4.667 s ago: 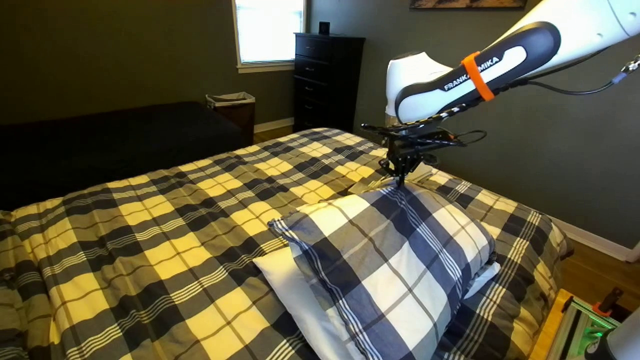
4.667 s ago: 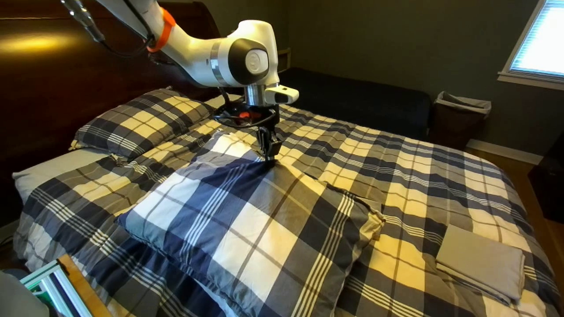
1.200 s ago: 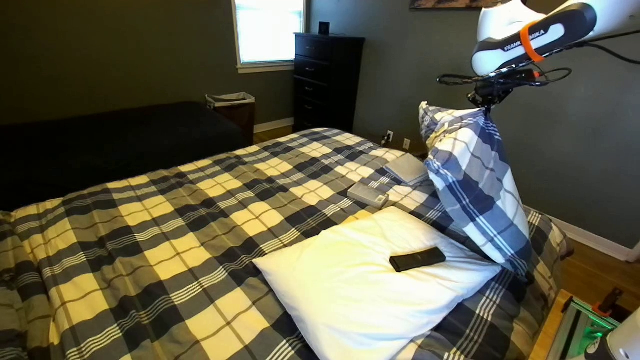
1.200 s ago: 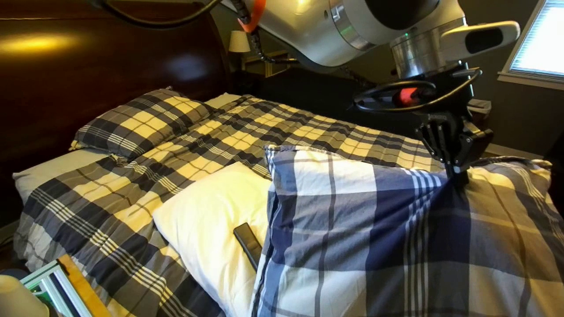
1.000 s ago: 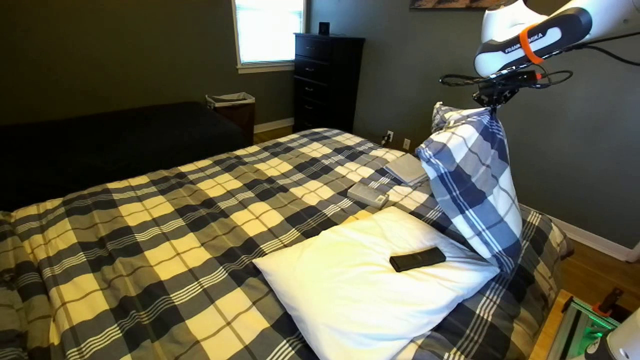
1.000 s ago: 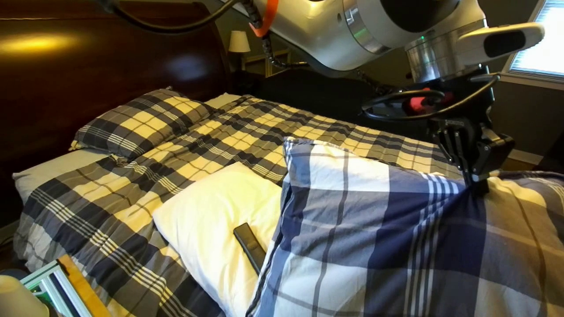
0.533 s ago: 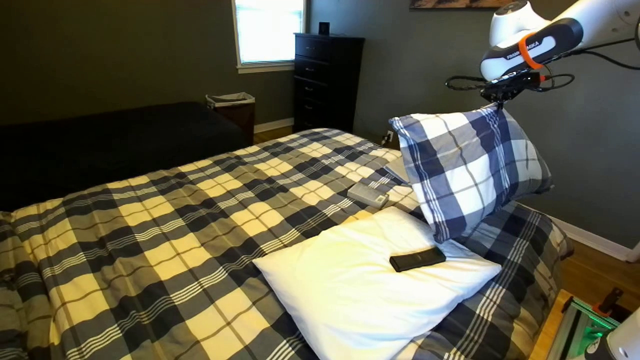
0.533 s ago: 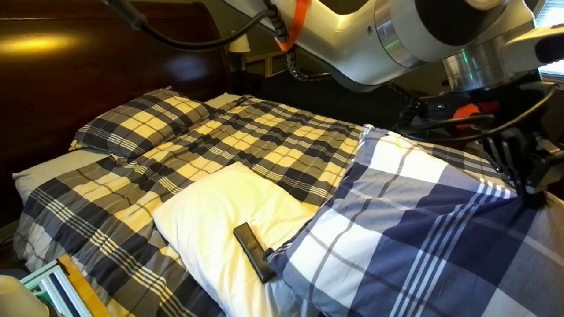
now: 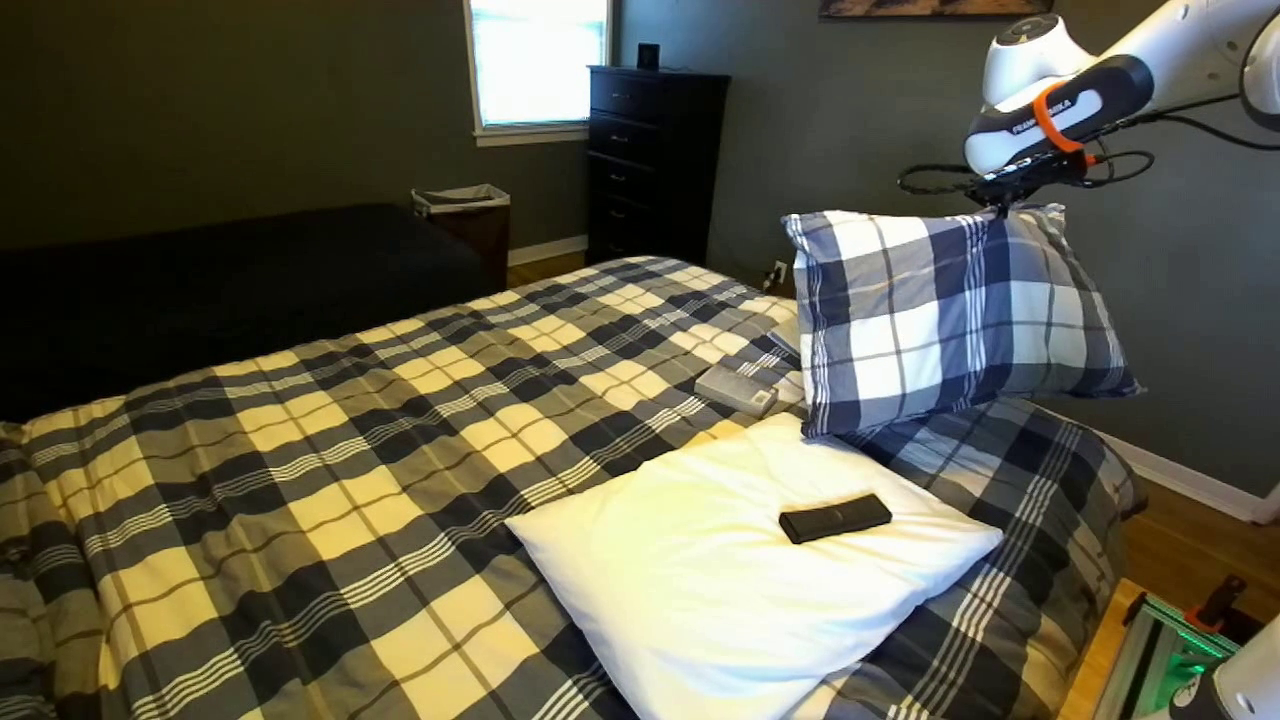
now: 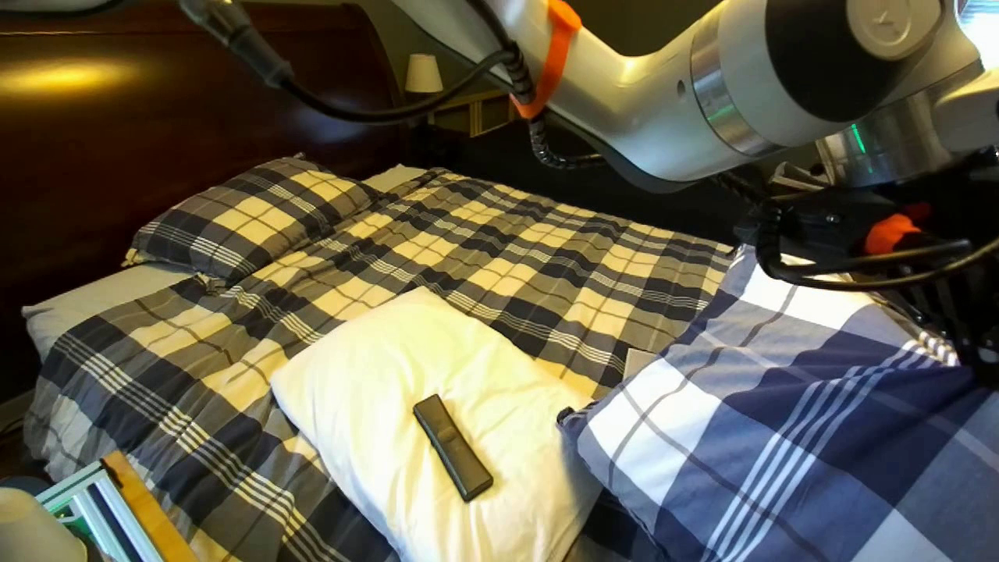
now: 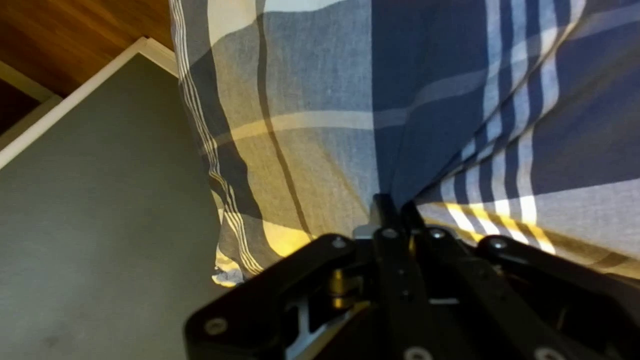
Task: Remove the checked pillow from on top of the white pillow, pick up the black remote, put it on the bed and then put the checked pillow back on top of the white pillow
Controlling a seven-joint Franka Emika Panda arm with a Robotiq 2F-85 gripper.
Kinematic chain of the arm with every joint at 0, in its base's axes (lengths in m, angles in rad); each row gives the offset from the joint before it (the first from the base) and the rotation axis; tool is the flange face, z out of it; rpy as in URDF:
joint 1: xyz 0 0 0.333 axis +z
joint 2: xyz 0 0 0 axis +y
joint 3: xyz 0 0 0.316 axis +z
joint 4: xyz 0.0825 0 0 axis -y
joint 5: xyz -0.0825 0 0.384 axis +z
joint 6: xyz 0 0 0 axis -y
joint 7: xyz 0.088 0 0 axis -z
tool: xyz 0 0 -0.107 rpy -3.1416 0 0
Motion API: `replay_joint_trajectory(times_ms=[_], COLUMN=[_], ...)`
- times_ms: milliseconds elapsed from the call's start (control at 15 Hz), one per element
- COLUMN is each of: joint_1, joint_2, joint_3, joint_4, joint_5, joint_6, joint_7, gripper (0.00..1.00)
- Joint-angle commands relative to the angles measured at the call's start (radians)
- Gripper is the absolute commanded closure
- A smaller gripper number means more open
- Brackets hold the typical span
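Note:
My gripper (image 9: 1000,208) is shut on the upper edge of the checked pillow (image 9: 930,310). The pillow hangs from it in the air over the bed's edge, beside the white pillow. In the wrist view the fingertips (image 11: 398,206) pinch a fold of the checked pillow (image 11: 320,125). The white pillow (image 9: 690,560) lies flat on the bed (image 9: 350,480). The black remote (image 9: 835,518) lies on top of the white pillow, fully uncovered. In an exterior view the remote (image 10: 453,449) also shows whole, left of the hanging checked pillow (image 10: 718,445).
A small grey box (image 9: 736,390) lies on the bed beyond the white pillow. A folded grey cloth (image 9: 785,336) is mostly hidden behind the checked pillow. Another plaid pillow (image 10: 257,215) lies by the wooden headboard (image 10: 195,117). A wall (image 9: 1190,300) stands beyond the bed's edge.
The checked pillow has been lifted off the white pillow and carried towards the bed's edge, uncovering the remote. In the last second it has swung round and moved further away from the remote.

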Motion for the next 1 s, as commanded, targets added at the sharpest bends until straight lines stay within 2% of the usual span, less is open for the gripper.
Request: replay_joint_trajectory(times_ms=[0, 333, 467, 533, 600, 933], joint_1=[-0.008, -0.011, -0.008, -0.006, -0.001, 0.028], joint_2=[0.020, 0.063, 0.084, 0.091, 0.097, 0.080], joint_3=[-0.017, -0.046, -0.056, -0.056, -0.058, -0.048], joint_4=[0.046, 0.078, 0.097, 0.096, 0.092, 0.093], joint_5=[-0.013, -0.020, -0.007, 0.005, 0.013, 0.037], joint_6=[0.025, 0.023, -0.018, -0.026, -0.036, -0.129], joint_7=[-0.067, -0.047, -0.025, -0.011, 0.010, 0.110], gripper=[0.99, 0.99, 0.99, 0.72, 0.71, 0.35])
